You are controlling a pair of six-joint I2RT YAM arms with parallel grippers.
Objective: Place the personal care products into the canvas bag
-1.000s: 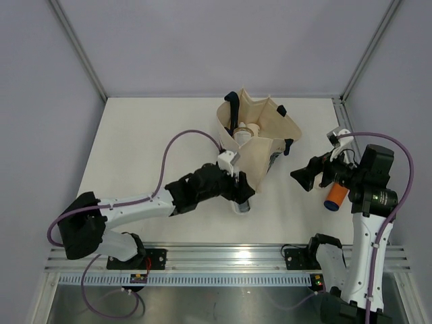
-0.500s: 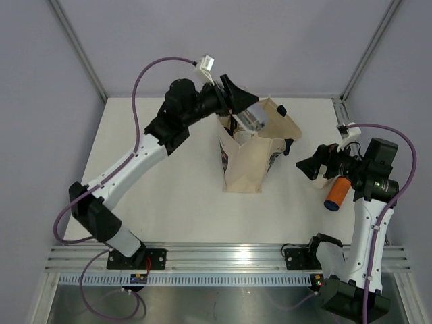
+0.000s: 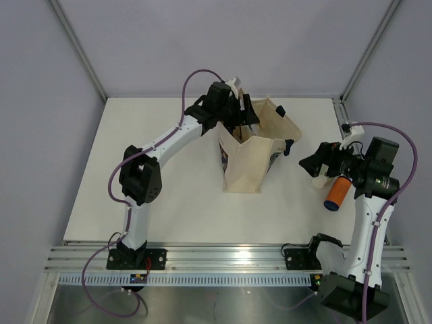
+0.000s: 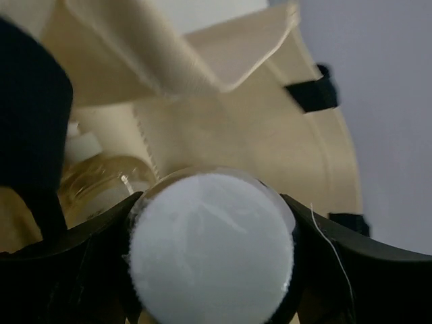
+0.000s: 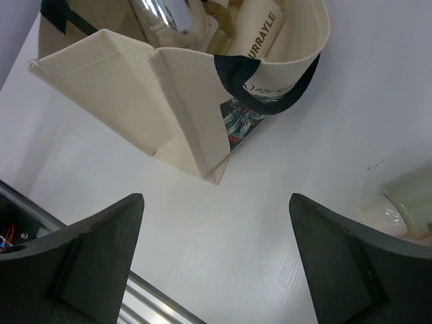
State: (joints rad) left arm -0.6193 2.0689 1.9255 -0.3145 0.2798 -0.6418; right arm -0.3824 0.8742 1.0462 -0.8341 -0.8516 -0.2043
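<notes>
A clear, round-ended bottle (image 4: 209,250) is gripped by the left gripper (image 3: 239,123) at the mouth of the creased canvas bag (image 3: 253,165). The right gripper (image 5: 216,250) is held wide and empty beside it, above the table (image 5: 283,202).

Canvas bag (image 3: 251,160): beige, navy handles, dark print on one side. It stands upright mid-tabletop (image 3: 169,169) with its mouth open.

Inside the bag: a white lettered bottle (image 5: 257,30), a silver-capped item (image 5: 165,10) and an amber flask (image 4: 101,181).

A clear bottle (image 4: 209,246), round white end showing, is clamped in the left tool (image 3: 241,123) over the bag's mouth.

Outside, well to the bag's right, an orange dark-capped bottle (image 3: 335,194) and a pale green bottle (image 5: 408,202) lie on the tabletop.
</notes>
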